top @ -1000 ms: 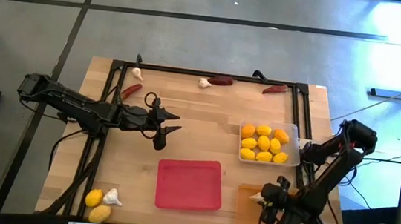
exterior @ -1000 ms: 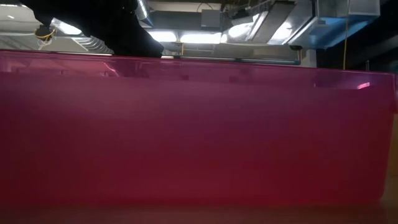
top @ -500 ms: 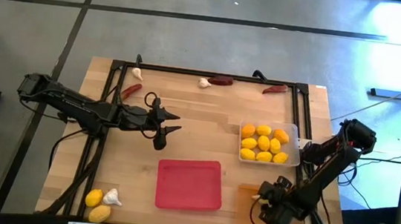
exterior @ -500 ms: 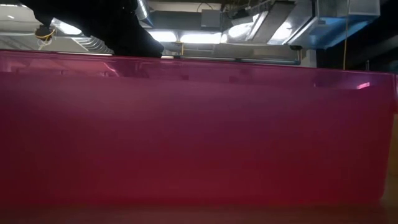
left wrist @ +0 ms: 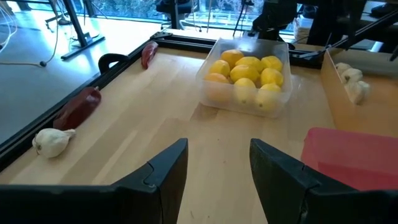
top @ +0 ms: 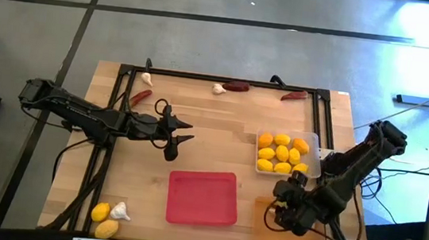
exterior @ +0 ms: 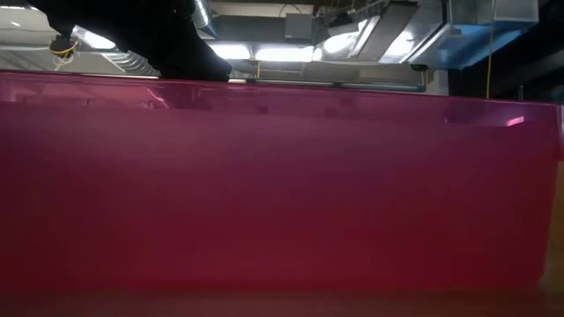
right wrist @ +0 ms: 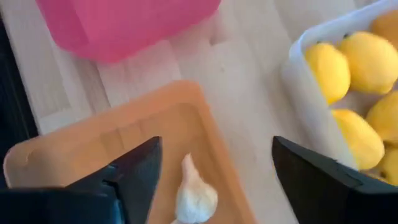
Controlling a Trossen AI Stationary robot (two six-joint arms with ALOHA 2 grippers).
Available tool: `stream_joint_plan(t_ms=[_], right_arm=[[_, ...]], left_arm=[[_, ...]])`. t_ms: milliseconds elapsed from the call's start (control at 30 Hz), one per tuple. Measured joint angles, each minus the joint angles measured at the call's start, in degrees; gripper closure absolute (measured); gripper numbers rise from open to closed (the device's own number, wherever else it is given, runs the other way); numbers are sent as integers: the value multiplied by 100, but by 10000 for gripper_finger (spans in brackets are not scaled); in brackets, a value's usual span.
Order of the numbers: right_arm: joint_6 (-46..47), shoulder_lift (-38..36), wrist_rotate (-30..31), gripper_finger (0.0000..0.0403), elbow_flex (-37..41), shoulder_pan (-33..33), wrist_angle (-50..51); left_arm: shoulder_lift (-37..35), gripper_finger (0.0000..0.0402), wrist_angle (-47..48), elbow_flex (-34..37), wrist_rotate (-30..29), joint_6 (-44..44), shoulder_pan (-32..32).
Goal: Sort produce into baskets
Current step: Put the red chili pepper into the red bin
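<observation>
Your right gripper (top: 275,214) hangs over the translucent orange tray (right wrist: 93,143) at the table's near right corner, its dark fingers (right wrist: 134,171) spread wide and gripping nothing; a papery white garlic bulb (right wrist: 194,194) lies loose on the tray floor between them. The right arm folds back in a sharp elbow toward the table's right edge.

Just beside that tray sits the clear tray (top: 314,164), a thin-walled rectangular tub with rounded corners, packed with glossy yellow-orange lemons (top: 280,154). The red tray (top: 202,197), smooth, shallow and opaque, lies flat near the front middle of the pale wooden table (top: 221,129); in the low view its wall fills nearly the whole picture.

Your left gripper (top: 179,136) reaches level across the table from the left side, well above the red tray in the overhead view, its two angular fingers (left wrist: 165,174) parted and bare.

Unsorted produce is scattered: dark red chili peppers (top: 236,85) and garlic along the far black frame rail, and two lemons with a garlic bulb (top: 119,211) at the near left corner.
</observation>
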State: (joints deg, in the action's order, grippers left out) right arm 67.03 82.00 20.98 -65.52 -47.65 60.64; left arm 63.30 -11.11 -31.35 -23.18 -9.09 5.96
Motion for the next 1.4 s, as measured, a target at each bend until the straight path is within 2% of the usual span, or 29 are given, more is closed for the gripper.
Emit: stream_joint_plan(t_ms=[467,667,767,833,933,1100,1267,1400], right_arm=[[-1921,-22,743,107,-10,881,-406],[-2560,-21,885,107,-8,1115,-986],[-2713,-11,882,107,79,1179,-1195],[-2713,-11,882,107,148,1177,-1203],[-2700,-9,871,107,279,1173,-1329],[-2697,-9,840,107,446,1173,-1615],[-2706,-9,839,107,493,1173,-1711],[-2706,-9,793,107,495,1171,-1684]], left_arm=[[1,233,-88,0,-2,369,-13],[-1,233,-669,0,-29,1383,-53],[0,230,-740,-98,-46,1544,-149],[-4,218,-419,-274,-103,1494,-250],[-4,185,540,-605,-259,1310,-426],[-5,133,2418,-1231,-668,425,-898],[-3,124,3849,-1344,-1471,-192,-1480],[-3,124,4227,-1257,-1534,-229,-1769]])
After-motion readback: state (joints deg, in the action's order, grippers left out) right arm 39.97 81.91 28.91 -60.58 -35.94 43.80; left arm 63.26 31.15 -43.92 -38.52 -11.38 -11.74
